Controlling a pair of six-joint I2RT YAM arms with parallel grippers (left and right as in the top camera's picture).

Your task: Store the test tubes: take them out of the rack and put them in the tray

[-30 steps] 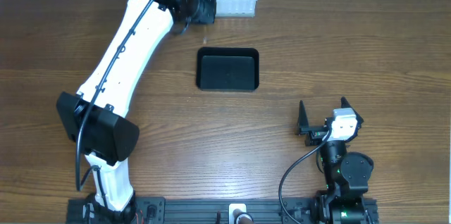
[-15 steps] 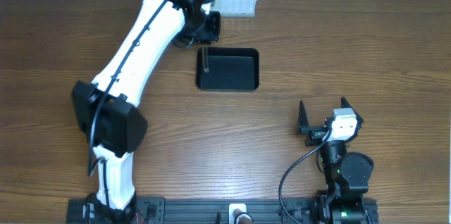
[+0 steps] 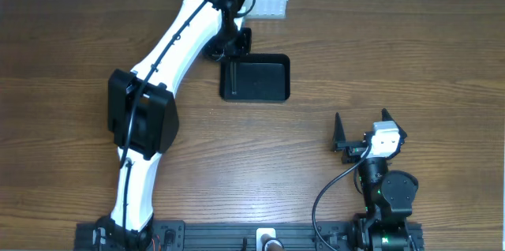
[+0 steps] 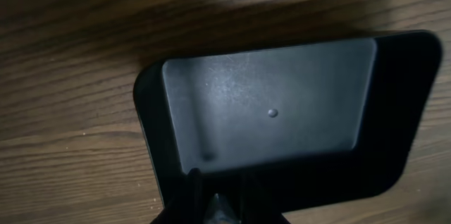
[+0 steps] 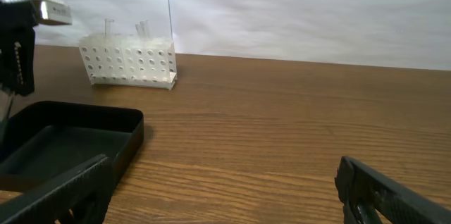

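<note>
Holding a tube (image 3: 233, 77) clamped in the left gripper (image 3: 234, 46) above the tray's (image 3: 256, 99) rim, I judged placing underway; next it needed lowering and letting go.

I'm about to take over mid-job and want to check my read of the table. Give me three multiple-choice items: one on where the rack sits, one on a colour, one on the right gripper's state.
1. Where does the rack stand relative to the tray?
A. Between the tray and the arm bases
B. Beyond the tray, farther from the arm bases
C. Inside the tray

2. What colour is the tray?
A. White
B. Blue
C. Black

3. What state is the right gripper in?
A. Open, holding nothing
B. Shut on a test tube
C. Shut on the rack

Answers:
1. B, as the top view shows the rack above the tray, away from the bases.
2. C, as the tray is black in every view, while the rack is white.
3. A, as its two fingers stand spread apart with bare wood between them.
</note>
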